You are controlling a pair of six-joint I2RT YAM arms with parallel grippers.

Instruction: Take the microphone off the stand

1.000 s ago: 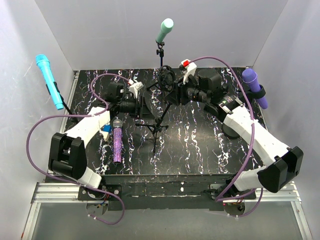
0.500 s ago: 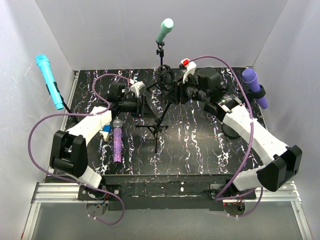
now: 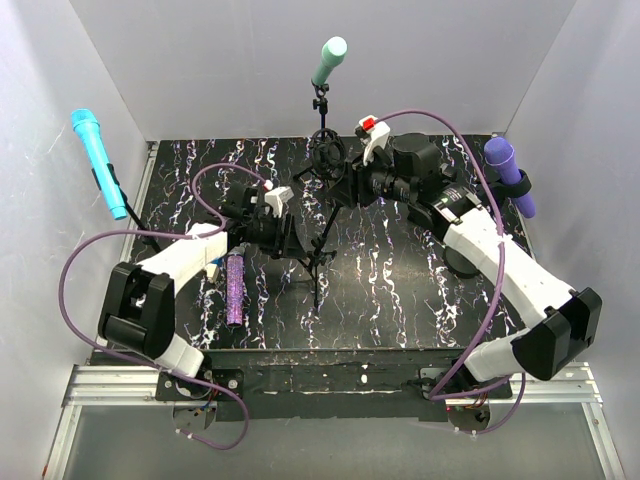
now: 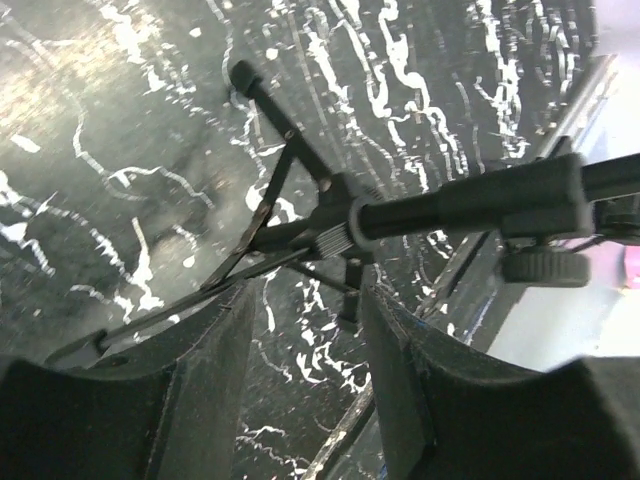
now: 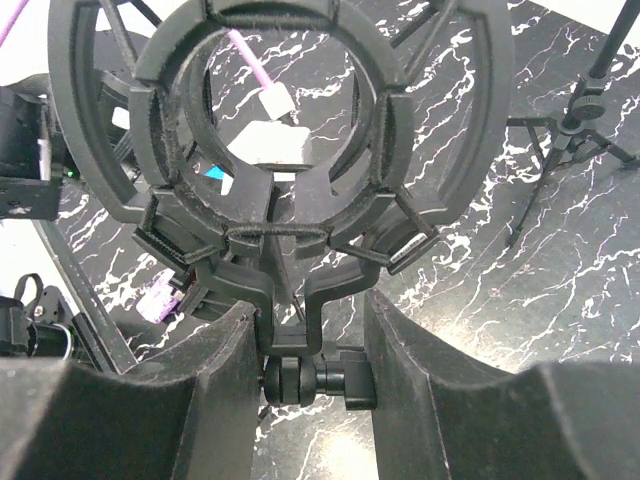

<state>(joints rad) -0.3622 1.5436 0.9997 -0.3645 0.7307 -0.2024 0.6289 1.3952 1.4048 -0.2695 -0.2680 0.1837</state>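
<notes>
Tripod legs [image 3: 316, 275] block the middle; bare tabletop [image 3: 400, 290] lies to their right.

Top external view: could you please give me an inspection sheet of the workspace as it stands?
Surface: black tabletop with white veining.
Job's things: tripod stand at centre, its shock mount empty; glittery purple microphone lying flat to the stand's left.
Clutter: teal microphone on a second stand at the back.
Hands: left hand open, fingers either side of the tripod stand's leg hub; right hand shut on the shock mount's stem.
Cables: a purple cable loops off each arm, left and right.
Surroundings: grey walls; blue microphone at the left wall, plain purple microphone at the right.
</notes>
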